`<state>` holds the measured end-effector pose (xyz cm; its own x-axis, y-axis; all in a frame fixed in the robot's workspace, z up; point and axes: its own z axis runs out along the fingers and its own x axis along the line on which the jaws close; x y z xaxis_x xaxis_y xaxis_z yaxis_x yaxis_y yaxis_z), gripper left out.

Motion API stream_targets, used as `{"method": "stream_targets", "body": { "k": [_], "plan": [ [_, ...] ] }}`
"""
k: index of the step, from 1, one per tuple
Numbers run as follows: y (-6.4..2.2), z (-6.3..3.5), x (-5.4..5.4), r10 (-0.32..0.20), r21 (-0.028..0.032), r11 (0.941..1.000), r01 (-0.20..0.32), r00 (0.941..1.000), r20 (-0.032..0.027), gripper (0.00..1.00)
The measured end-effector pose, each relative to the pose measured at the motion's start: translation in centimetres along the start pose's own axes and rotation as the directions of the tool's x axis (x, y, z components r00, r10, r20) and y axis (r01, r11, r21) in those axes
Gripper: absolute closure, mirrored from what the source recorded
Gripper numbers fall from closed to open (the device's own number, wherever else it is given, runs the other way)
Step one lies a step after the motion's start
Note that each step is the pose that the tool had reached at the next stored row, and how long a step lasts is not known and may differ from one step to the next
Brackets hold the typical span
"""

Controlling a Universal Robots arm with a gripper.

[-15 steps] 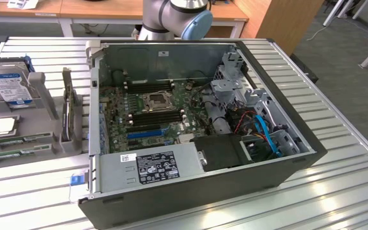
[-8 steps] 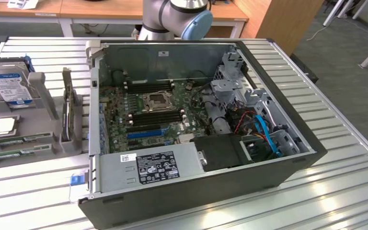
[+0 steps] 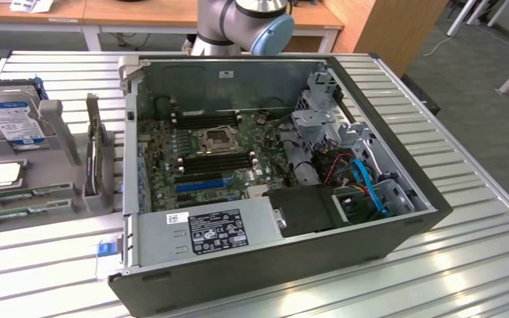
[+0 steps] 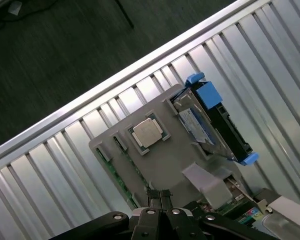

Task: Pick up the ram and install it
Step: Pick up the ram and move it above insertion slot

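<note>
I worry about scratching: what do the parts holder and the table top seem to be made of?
Parts holder: likely matte grey plastic; dull, even surface with no glare. Table top: probably bare aluminium; silvery ribbed slats with soft reflections.

Ribbed aluminium table [image 3: 476, 265], slats running across its whole top, open desktop computer case [image 3: 264, 271] lying on its side mid-table, grey parts holder [image 3: 60, 126] standing on the slats just beside the case, exterior view's left.

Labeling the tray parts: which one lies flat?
The square silver processor chip, lying face-up. The hard drive and the green ram sticks stand on edge.
</note>
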<state>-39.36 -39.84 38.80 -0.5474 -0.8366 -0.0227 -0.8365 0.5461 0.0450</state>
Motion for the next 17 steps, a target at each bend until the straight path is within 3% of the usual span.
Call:
{"method": "stream_targets", "body": {
  "k": [8, 17],
  "plan": [
    [0.00, 0.00, 0.00, -0.084, -0.0021, 0.9965, 0.084, 0.9965, -0.0037, 0.90],
    [-0.01, 0.00, 0.00, -0.172, -0.0046, 0.9851, 0.172, 0.9851, -0.0074, 0.90]
  ]
}}
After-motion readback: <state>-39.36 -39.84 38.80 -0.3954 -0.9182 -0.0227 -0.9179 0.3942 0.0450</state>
